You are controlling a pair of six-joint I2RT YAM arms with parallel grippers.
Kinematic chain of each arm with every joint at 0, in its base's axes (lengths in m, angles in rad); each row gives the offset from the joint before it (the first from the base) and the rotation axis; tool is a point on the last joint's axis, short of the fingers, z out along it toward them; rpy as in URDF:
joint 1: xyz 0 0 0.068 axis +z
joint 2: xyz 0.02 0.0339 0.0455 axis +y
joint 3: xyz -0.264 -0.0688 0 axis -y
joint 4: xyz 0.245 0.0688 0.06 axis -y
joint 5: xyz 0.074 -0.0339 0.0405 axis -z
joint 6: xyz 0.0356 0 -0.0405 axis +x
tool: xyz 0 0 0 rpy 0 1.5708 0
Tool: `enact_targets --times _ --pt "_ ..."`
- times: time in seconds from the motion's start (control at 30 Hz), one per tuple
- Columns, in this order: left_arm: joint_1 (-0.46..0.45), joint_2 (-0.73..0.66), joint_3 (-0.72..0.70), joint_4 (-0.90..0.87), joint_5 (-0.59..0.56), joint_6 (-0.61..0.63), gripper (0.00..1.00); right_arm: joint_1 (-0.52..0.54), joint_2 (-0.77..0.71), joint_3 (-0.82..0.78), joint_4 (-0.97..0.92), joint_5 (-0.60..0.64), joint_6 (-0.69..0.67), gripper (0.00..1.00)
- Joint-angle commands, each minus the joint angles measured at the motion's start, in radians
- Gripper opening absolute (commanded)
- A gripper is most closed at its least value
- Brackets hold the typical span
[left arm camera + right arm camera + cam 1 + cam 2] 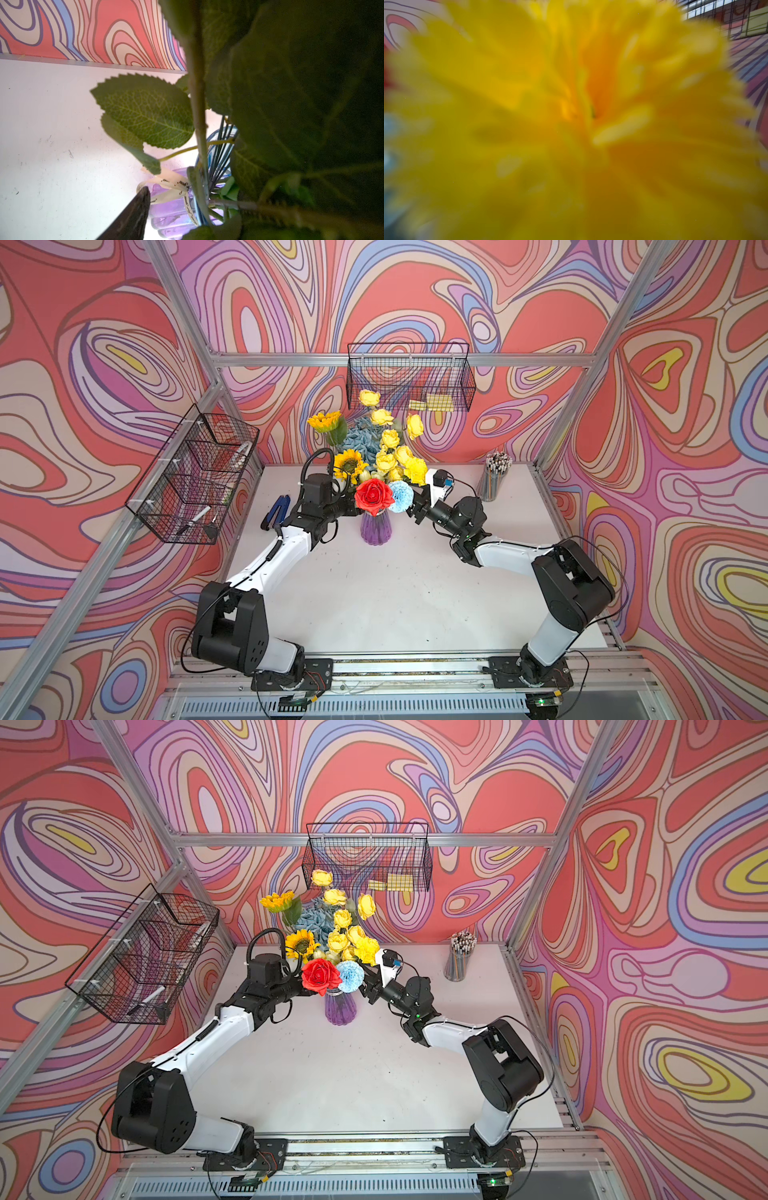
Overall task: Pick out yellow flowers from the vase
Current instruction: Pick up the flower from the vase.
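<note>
Yellow flowers (390, 438): all standing in the vase, at the middle of the table toward its back edge.
Makeup: lower sunflower (349, 464) and upper sunflower (324, 420) on the left arm's side. The spray of small roses (381, 416) rises highest. The frilled yellow carnation (415, 470) is on the right arm's side.
Vase (376, 529): ribbed purple glass, upright, between the two wrists. In the left wrist view a printed cream ribbon (172, 180) hangs at its neck.
Other blooms: red rose (374, 495) and pale blue carnation (401, 495) at the front, over the vase's mouth. Blue hydrangea (361, 439) behind them.
Left jaws: hidden under the red rose in both top views. The left wrist view shows one dark fingertip (143, 195) just beside the vase's neck, with green stems and leaves (145, 112) across the rest. Width and hold cannot be told.
Right jaws: just beside the pale blue carnation, below the yellow carnation. The right wrist view is filled with blurred yellow petals. Width and hold cannot be told.
Table (395, 593): white, scuffed.
Cup of pencils (494, 481): back corner, well apart from the vase.
Blue-handled tool (276, 508): on the table, beside the left arm (291, 547).
Wire baskets: one on the back wall (409, 377) holding yellow notes (432, 402), one on the side wall (191, 477).
</note>
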Motion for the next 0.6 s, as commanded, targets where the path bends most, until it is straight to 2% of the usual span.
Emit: enact_targets --times 0.0,0.07,0.27,0.4,0.57 --pt "0.002 -0.010 0.006 -0.014 0.000 0.015 0.68 0.005 0.017 0.037 -0.007 -0.016 0.006 0.37" --pt "0.001 -0.008 0.007 -0.015 -0.001 0.015 0.68 0.006 0.018 0.044 -0.013 -0.016 0.002 0.36" --pt "0.001 -0.010 0.004 -0.015 -0.003 0.019 0.66 0.006 0.008 0.047 -0.019 -0.013 -0.012 0.11" --pt "0.001 -0.005 0.004 -0.017 -0.003 0.022 0.64 0.006 -0.009 0.046 -0.033 -0.012 -0.023 0.01" --pt "0.001 -0.005 0.003 -0.019 -0.008 0.027 0.62 0.006 -0.044 0.042 -0.058 -0.001 -0.053 0.00"
